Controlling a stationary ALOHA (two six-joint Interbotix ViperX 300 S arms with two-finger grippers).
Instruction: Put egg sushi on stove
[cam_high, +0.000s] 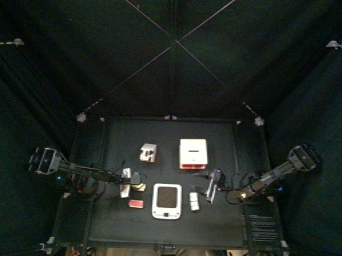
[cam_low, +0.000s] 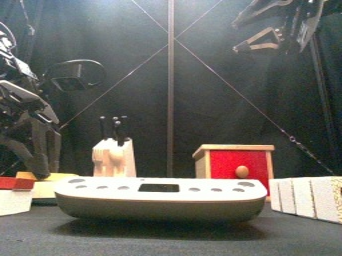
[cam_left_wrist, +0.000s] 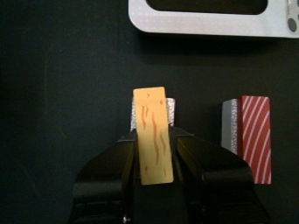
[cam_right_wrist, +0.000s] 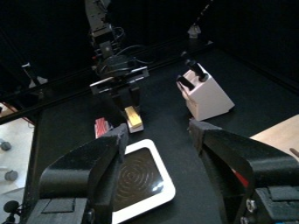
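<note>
While both arms reach in over the front half of the table (cam_high: 120, 135), entries run largest to smallest.

Table: black, small in the top view, with curtains all round.

Right arm: enters from the right side, elbow raised, forearm angled toward the middle.

Left arm: enters from the left, reaching low toward the table's front-left area; in the right wrist view its wrist points down at the table.

Stove (cam_high: 166, 200): flat white rounded slab at front centre; nearest and widest item in the front view (cam_low: 160, 198); one corner shows in the left wrist view (cam_left_wrist: 211, 16).

Red-fronted white box (cam_high: 195, 152): behind the stove, right of centre.

White block holding dark handles (cam_high: 147, 152): behind the stove, left of centre, well apart from the box.

Right gripper (cam_right_wrist: 158, 166): jaws spread wide, nothing between them, hanging above the stove's right side.

Left gripper (cam_left_wrist: 156, 162): jaws closed against the two long sides of the egg sushi.

Red striped piece (cam_left_wrist: 253, 138): lies just beside the egg sushi, not touching it.

Egg sushi (cam_left_wrist: 156, 133): tan-yellow top over a whitish base, held left of the stove, apart from it; whether it rests on the table cannot be told.
</note>
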